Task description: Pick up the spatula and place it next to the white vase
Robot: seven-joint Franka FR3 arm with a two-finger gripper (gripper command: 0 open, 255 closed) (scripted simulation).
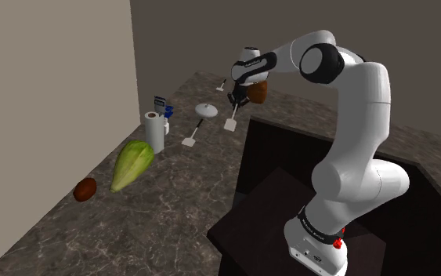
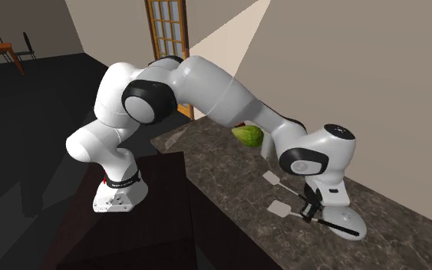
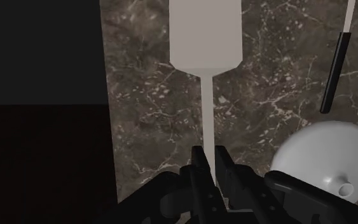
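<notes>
Grasp step: my gripper (image 3: 209, 154) was clamped on the thin handle of the white spatula (image 3: 206, 38), low over the marbled counter (image 3: 145, 95). Next, I judged: lift clear, then carry to the white vase (image 1: 155, 129).

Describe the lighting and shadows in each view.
Shoulder view: soft, even light on the counter. Second exterior view: a bright wedge crosses the wall, while the floor at that view's left lies dim. Wrist view: dim overall; the spatula reads pale grey, its handle clasped in the gripper.
</notes>
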